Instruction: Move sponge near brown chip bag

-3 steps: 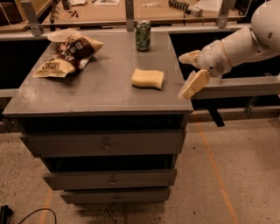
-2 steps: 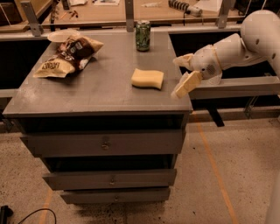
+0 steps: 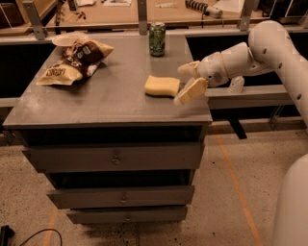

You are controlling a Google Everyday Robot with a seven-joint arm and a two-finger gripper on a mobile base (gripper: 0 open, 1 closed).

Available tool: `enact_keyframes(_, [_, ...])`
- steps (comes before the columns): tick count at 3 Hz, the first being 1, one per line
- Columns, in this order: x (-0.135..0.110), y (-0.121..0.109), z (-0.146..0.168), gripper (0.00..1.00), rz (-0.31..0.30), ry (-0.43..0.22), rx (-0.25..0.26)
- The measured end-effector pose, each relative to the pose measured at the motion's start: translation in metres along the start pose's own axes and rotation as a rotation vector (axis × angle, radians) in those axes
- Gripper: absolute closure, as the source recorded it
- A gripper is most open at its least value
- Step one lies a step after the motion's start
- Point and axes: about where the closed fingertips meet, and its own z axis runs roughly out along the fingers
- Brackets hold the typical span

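The pale yellow sponge point(image 3: 162, 85) lies flat on the grey cabinet top point(image 3: 106, 98), right of centre. The brown chip bag point(image 3: 74, 61) lies at the far left of the top, its tan end toward the front. My gripper point(image 3: 186, 81) reaches in from the right just above the top's right edge. It is open, with one cream finger point(image 3: 191, 91) low beside the sponge's right end and the other point(image 3: 188, 68) higher behind it. It holds nothing.
A green drink can point(image 3: 157, 39) stands at the back edge of the top. A white bowl point(image 3: 67, 39) sits behind the chip bag. The cabinet has drawers point(image 3: 115, 157) below. A workbench point(image 3: 144, 12) runs behind, and a shelf rail point(image 3: 250, 93) runs to the right.
My gripper has moved left toward the sponge's right end, its fingers still spread. The sponge, bag and can have not moved.
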Motion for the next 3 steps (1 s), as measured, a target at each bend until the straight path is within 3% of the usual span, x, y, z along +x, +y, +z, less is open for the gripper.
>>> enact_keyframes(1, [-0.003, -0.006, 0.014, 0.28, -0.023, 0.000, 0.029])
enact_keyframes(3, [-0.005, -0.011, 0.036, 0.75, -0.062, 0.009, 0.050])
